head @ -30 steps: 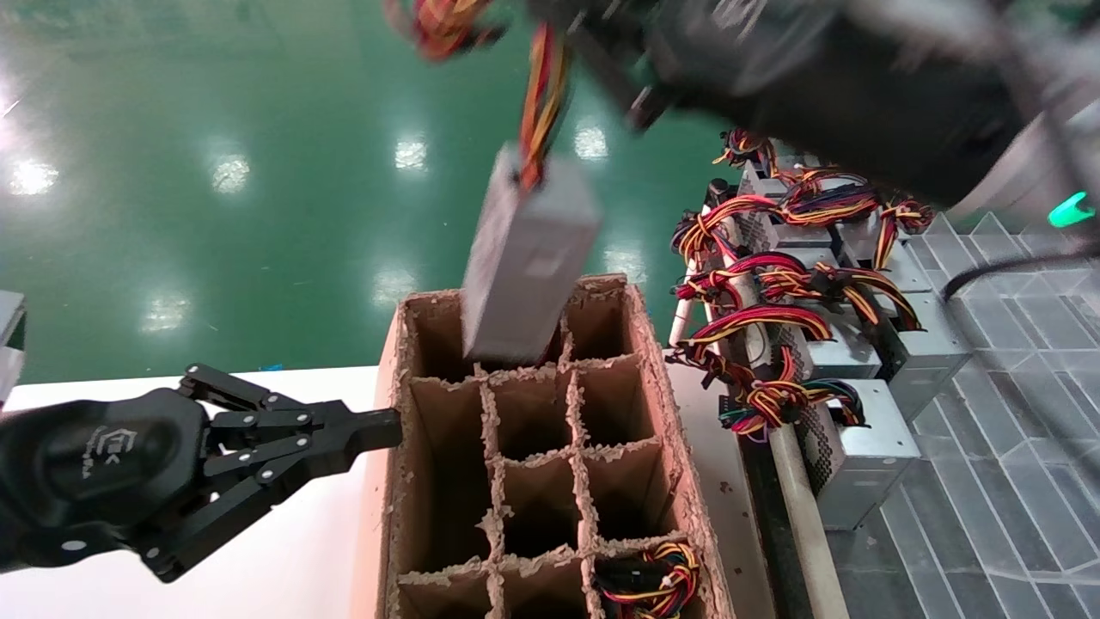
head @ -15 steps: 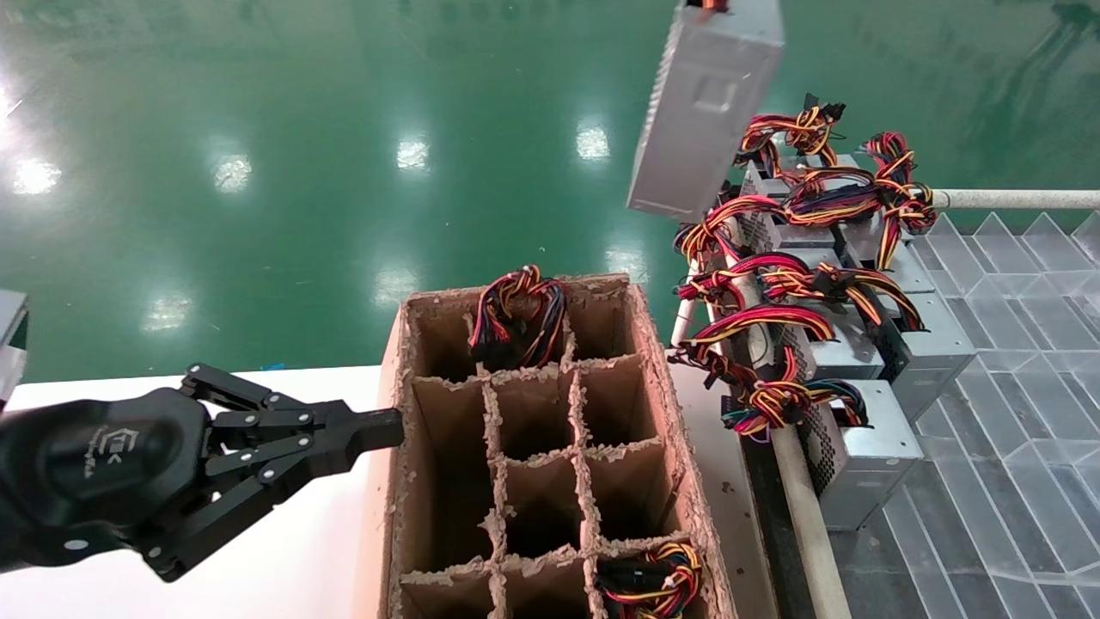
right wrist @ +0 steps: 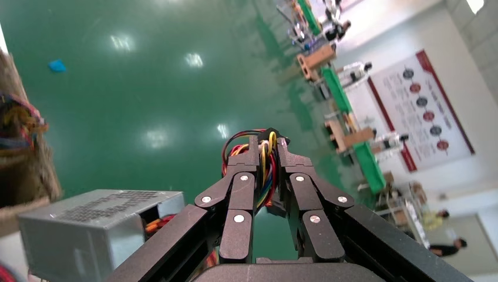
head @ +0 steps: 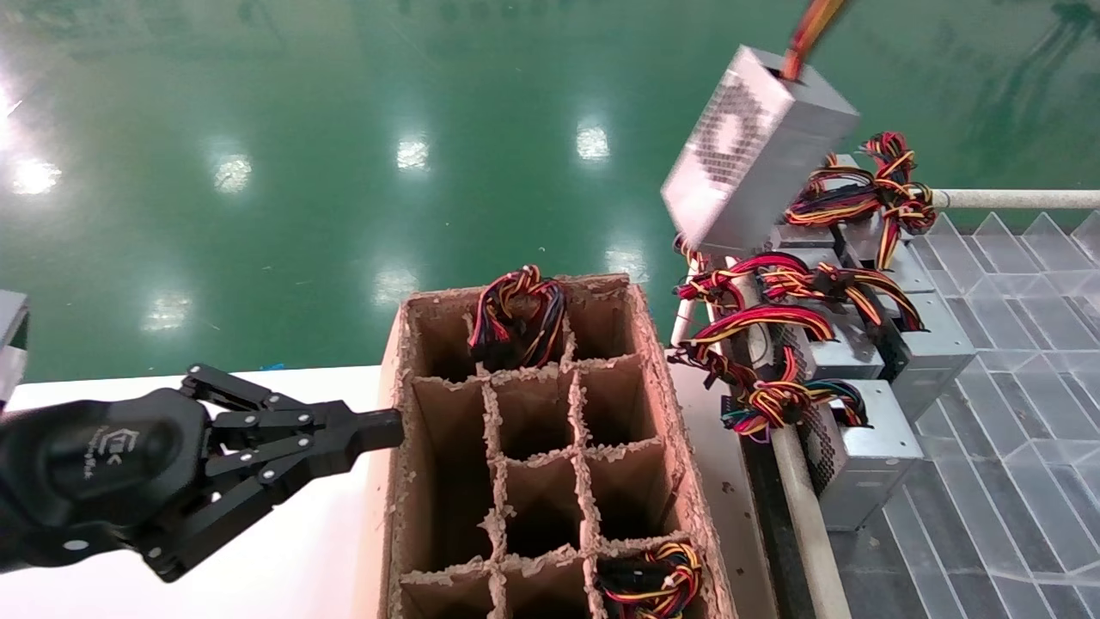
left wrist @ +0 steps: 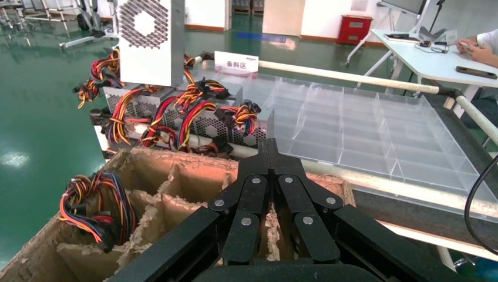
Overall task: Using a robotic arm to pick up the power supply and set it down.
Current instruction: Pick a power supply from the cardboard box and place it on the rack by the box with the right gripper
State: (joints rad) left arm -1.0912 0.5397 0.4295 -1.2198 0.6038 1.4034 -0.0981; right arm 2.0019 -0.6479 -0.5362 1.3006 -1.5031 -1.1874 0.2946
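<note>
The power supply (head: 756, 155), a silver-grey box with a perforated vent face, hangs tilted in the air at the upper right, above the row of other units. Its wires (head: 806, 30) run up out of the head view. In the right wrist view my right gripper (right wrist: 267, 144) is shut on the red, yellow and black wire bundle (right wrist: 264, 173), with the power supply (right wrist: 88, 226) dangling below it. The right robotic arm itself is out of the head view. My left gripper (head: 391, 427) is shut, its tip at the cardboard box's left wall.
The brown cardboard box (head: 657, 370) with grid dividers holds a wire bundle (head: 518, 314) in its back middle cell and another (head: 653, 580) in a front right cell. Several power supplies (head: 859, 301) lie in a row to the right, beside a clear plastic tray (head: 1014, 361).
The hanging power supply moved from above the box's back cell to the upper right and tilted. The right arm left the head view. The left gripper has not moved.
</note>
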